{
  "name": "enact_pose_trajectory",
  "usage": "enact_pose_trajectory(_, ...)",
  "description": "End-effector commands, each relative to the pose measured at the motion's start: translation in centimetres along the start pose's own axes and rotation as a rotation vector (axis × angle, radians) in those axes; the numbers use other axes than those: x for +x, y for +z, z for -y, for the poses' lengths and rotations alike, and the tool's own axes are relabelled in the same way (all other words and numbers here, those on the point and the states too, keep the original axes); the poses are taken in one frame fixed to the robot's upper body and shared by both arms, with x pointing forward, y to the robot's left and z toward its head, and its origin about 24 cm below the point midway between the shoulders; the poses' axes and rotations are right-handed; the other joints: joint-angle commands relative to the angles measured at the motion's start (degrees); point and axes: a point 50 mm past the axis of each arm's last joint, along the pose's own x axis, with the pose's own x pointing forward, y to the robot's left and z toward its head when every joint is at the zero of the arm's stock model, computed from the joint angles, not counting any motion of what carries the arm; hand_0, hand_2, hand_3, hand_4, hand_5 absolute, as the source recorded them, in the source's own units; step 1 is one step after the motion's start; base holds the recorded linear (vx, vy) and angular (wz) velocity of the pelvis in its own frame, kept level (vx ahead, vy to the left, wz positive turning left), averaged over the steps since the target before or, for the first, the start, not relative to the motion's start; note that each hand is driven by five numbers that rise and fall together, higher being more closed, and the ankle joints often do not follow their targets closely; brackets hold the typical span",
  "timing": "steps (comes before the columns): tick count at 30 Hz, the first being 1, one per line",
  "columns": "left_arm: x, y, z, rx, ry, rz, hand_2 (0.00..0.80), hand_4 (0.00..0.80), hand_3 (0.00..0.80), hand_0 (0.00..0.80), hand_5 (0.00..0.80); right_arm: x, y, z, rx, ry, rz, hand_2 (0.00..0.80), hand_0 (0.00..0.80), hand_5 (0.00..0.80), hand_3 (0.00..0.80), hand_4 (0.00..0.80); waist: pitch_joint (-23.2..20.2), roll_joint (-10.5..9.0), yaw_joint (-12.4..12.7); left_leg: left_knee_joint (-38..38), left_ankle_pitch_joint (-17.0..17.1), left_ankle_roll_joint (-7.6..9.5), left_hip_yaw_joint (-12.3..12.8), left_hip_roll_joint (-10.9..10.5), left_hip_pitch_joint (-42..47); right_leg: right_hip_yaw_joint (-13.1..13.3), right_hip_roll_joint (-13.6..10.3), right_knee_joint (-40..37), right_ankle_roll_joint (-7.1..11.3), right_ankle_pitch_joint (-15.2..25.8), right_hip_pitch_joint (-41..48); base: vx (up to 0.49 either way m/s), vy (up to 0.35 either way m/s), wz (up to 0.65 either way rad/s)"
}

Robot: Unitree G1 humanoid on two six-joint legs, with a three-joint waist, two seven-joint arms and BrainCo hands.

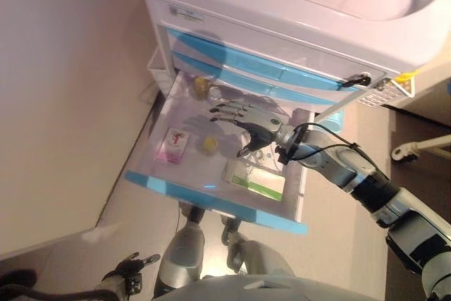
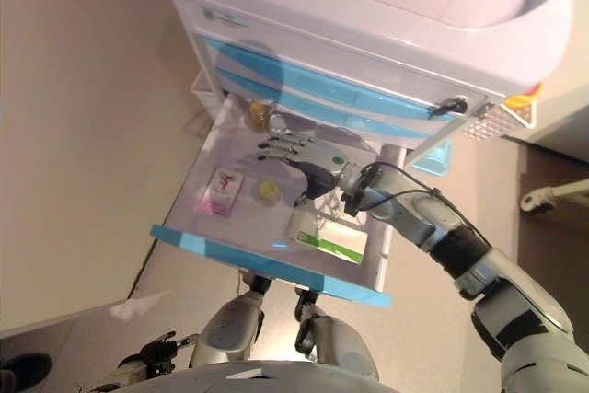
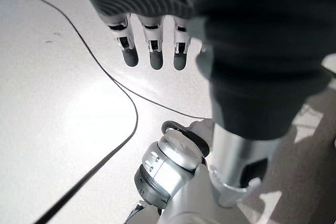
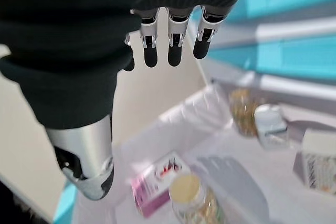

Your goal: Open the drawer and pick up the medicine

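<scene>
Left hand hangs idle by the floor, fingers relaxed; the drawer stands open; right hand hovers inside, fingers straight and spread, holding nothing; a careless descent could topple the yellow-capped medicine bottle below; another bottle sits farther back.

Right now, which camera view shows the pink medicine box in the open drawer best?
The left eye view: the pink box lies unobstructed on the drawer floor. The right eye view matches. The right wrist view blurs it behind a jar; the left wrist view misses it.
</scene>
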Motion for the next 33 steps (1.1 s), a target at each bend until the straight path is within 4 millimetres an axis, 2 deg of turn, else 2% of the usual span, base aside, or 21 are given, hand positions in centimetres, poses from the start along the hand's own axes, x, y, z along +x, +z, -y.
enact_pose_trajectory(1,-0.2,-1.1,-0.4,0.049,-0.008,-0.031,0.0,0.0,0.0,0.0,0.0,1.5,0.8,-0.9,-0.039,-0.006,0.016,0.0,0.0,0.0,0.0,0.0,-2.34,1.11,2.08,-2.57,-1.07,-0.33,0.08,-1.2,-0.91,-1.16,-0.62,7.48,1.45,-8.27,2.16,-0.046,-0.038,0.27)
enact_pose_trajectory(7,-0.2,-1.4,0.1,0.087,-0.039,-0.033,0.0,0.0,0.0,0.0,0.0,1.8,-0.9,-3.6,-0.064,0.054,-0.1,0.0,0.0,0.0,0.0,0.0,-2.77,1.82,3.77,-2.25,-0.73,-0.98,-1.71,-1.58,-1.56,-3.72,-1.12,7.04,1.38,-8.29,2.66,-0.017,-0.021,0.24)
enact_pose_trajectory(13,-0.2,-1.4,0.3,0.11,-0.048,-0.03,0.0,0.0,0.0,0.0,0.0,2.0,-1.4,-5.0,-0.075,0.086,-0.138,0.0,0.0,0.0,0.0,0.0,-3.26,1.74,4.43,-2.26,-0.56,-1.16,-2.16,-1.67,-1.68,-4.27,-1.19,6.54,1.65,-7.92,2.85,0.0,-0.002,0.01)
enact_pose_trajectory(27,-0.1,-0.9,0.7,0.13,-0.062,-0.01,0.0,0.0,0.0,0.0,0.0,1.9,-1.6,-6.6,-0.153,0.1,-0.151,0.0,0.0,0.0,0.0,0.0,-3.74,2.18,4.66,-2.98,-0.2,-0.85,-2.87,-2.08,-1.47,-4.22,-1.15,6.02,1.84,-7.45,2.84,0.0,0.0,0.0)
enact_pose_trajectory(33,-0.1,-1.0,0.6,0.134,-0.066,-0.015,0.0,0.0,0.0,0.0,0.0,2.0,-1.4,-6.6,-0.148,0.075,-0.135,0.0,0.0,0.0,0.0,0.0,-3.86,2.45,4.88,-3.39,-0.08,-0.83,-3.25,-2.18,-1.21,-4.58,-1.24,5.77,1.86,-7.38,3.06,0.0,0.0,0.0)
